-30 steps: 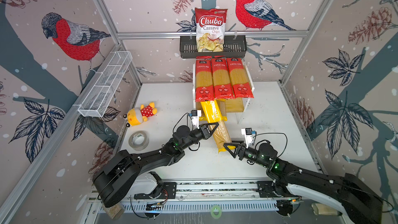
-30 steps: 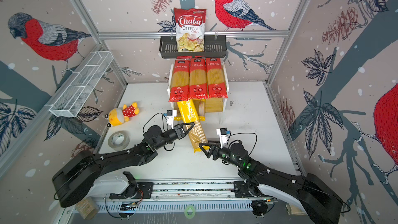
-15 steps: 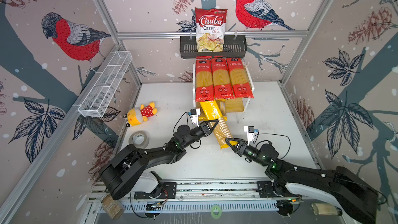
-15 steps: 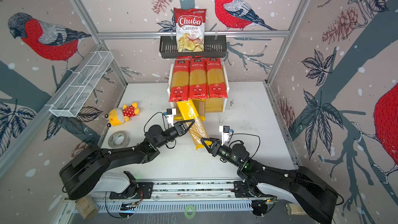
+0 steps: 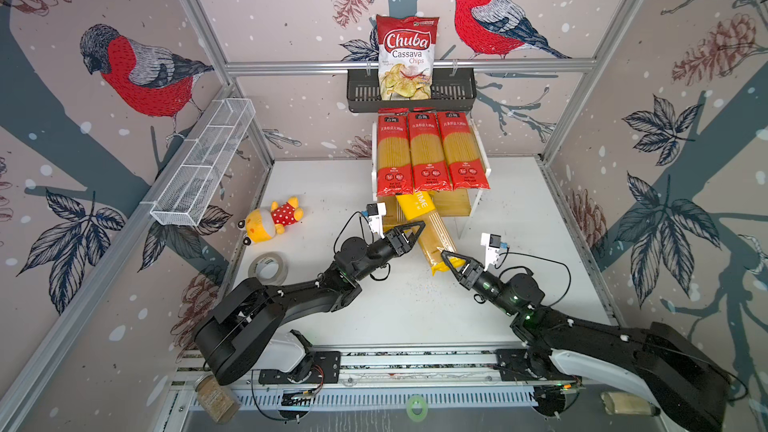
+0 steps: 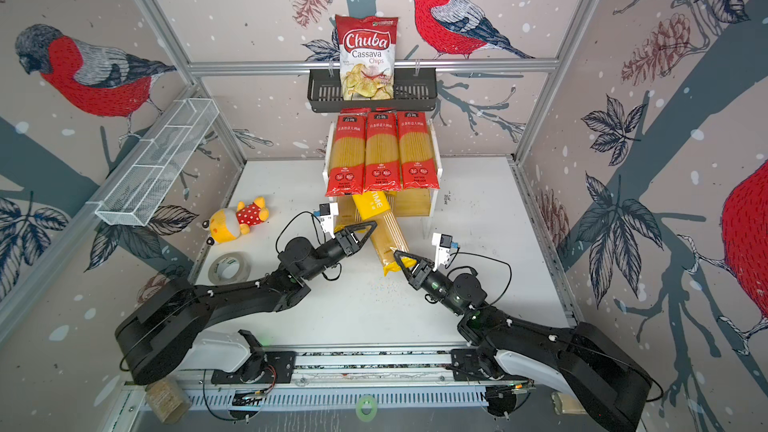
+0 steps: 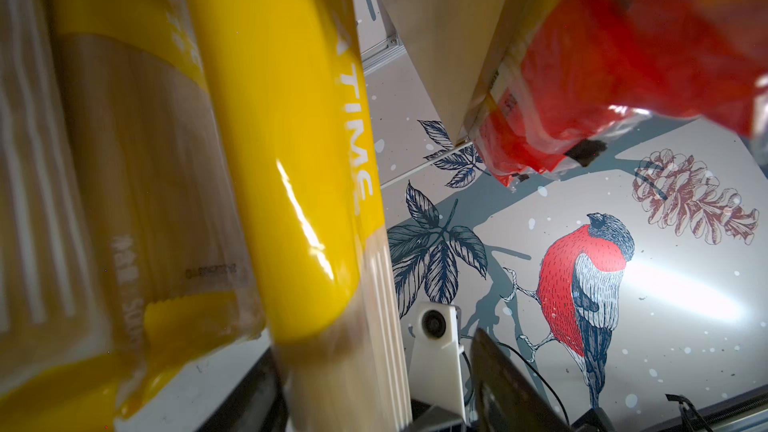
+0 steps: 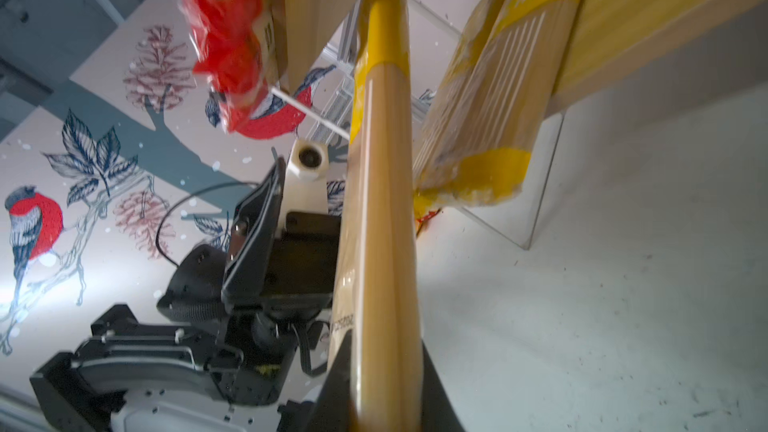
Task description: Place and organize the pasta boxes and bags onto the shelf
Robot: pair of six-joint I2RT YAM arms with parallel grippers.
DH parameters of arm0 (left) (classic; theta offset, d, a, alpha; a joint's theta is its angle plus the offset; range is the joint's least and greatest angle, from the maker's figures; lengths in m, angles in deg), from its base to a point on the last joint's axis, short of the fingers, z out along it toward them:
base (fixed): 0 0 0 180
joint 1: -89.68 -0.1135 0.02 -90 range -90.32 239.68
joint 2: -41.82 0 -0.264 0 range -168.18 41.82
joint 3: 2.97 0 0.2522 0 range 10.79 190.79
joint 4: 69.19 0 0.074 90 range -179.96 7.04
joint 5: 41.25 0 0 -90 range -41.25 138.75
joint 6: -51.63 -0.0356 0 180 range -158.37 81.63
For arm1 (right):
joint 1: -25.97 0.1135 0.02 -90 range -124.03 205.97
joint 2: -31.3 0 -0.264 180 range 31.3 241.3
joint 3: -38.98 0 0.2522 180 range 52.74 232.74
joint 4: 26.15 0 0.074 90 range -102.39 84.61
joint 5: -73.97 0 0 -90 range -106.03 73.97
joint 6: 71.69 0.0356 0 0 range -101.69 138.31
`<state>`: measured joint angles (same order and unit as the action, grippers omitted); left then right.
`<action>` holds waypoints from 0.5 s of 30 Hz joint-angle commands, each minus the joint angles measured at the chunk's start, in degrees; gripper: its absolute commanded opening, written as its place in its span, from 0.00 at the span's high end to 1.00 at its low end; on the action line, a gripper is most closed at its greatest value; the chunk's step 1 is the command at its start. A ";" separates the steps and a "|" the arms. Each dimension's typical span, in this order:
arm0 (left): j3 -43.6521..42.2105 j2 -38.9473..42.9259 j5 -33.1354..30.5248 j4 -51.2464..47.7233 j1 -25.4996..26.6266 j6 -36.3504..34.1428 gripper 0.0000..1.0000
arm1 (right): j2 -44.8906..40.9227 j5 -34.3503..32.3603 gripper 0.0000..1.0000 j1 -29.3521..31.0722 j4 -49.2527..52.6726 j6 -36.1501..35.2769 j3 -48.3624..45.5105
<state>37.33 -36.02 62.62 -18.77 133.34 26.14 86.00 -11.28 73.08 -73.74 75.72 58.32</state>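
Three red spaghetti packs (image 5: 428, 155) lay abreast on the shelf's (image 5: 459, 203) top tier; one yellow PASTATIME pack (image 5: 432, 238) slanted from the lower tier onto mid-tabletop, its near end clamped by the right gripper (image 5: 446, 257); the left gripper (image 5: 417, 231) (jaws apart) straddled its middle.

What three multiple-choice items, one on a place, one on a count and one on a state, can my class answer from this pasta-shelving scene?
1. Where does the Chuba chips bag stand?
A in the black basket
B in the white wire basket
C on the table

2. How many red pasta packs lie on the top tier of the shelf?
A one
B three
C five

3. How does the frontmost yellow pasta pack lie?
A upright
B flat on the top tier
C slanted, far end under the top tier, near end sticking out in front

Key:
1 A, the bag rises out of that basket.
2 B, three lie side by side.
3 C, both top views show it askew.
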 commanded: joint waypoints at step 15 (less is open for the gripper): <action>-11.38 16.08 -6.55 -9.41 1.38 -5.58 0.28 | 4.82 -17.28 0.98 -10.30 4.06 14.40 7.48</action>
<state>26.82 -21.09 57.72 -26.14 134.20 22.43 89.32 -24.50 62.72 -62.96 86.65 64.14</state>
